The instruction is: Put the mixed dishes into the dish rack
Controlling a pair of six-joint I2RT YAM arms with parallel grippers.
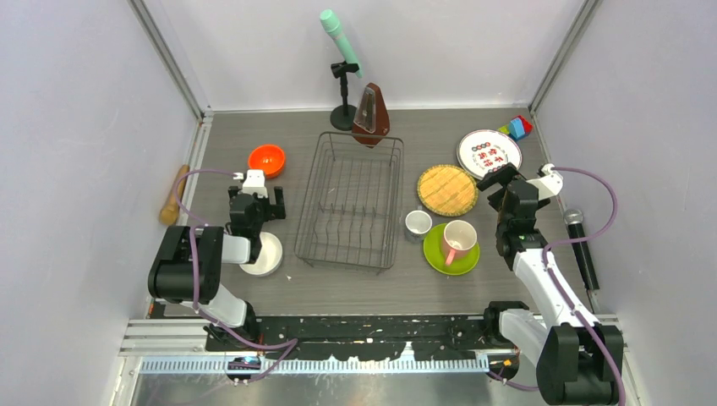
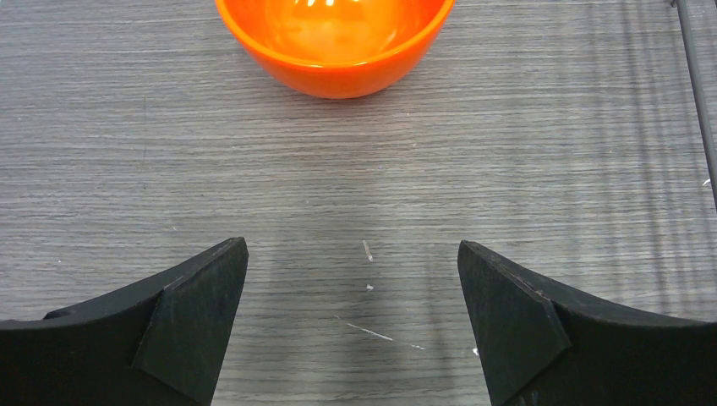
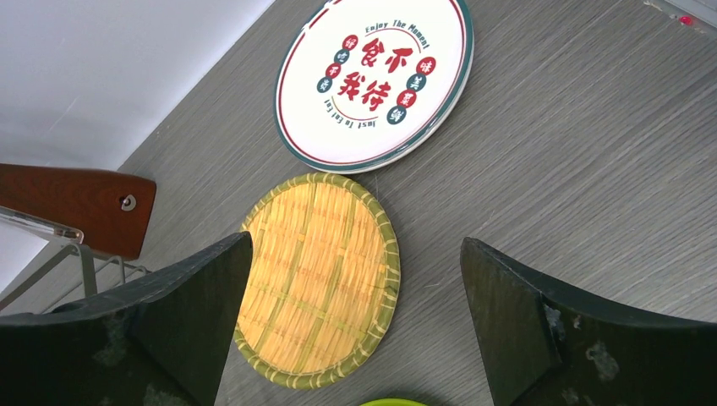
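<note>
The dish rack (image 1: 351, 201), a dark wire basket, sits mid-table with nothing in it. An orange bowl (image 1: 266, 159) (image 2: 334, 42) lies to its left, and my left gripper (image 1: 255, 193) (image 2: 353, 245) hangs open just short of it over bare table. A white bowl (image 1: 264, 254) shows partly under the left arm. Right of the rack are a tan woven plate (image 1: 447, 189) (image 3: 317, 279), a white plate with red-green marks (image 1: 489, 152) (image 3: 376, 80), a small white cup (image 1: 418, 223), and a pink mug (image 1: 459, 239) standing on a lime-green plate (image 1: 435, 249). My right gripper (image 1: 497, 188) (image 3: 355, 241) is open above the woven plate's right edge.
A brown metronome (image 1: 370, 114) (image 3: 76, 203) stands at the rack's far edge, behind it a mint microphone on a stand (image 1: 341, 42). Toy blocks (image 1: 517, 127) lie far right, a black microphone (image 1: 582, 245) along the right wall, a wooden roller (image 1: 173, 194) by the left wall.
</note>
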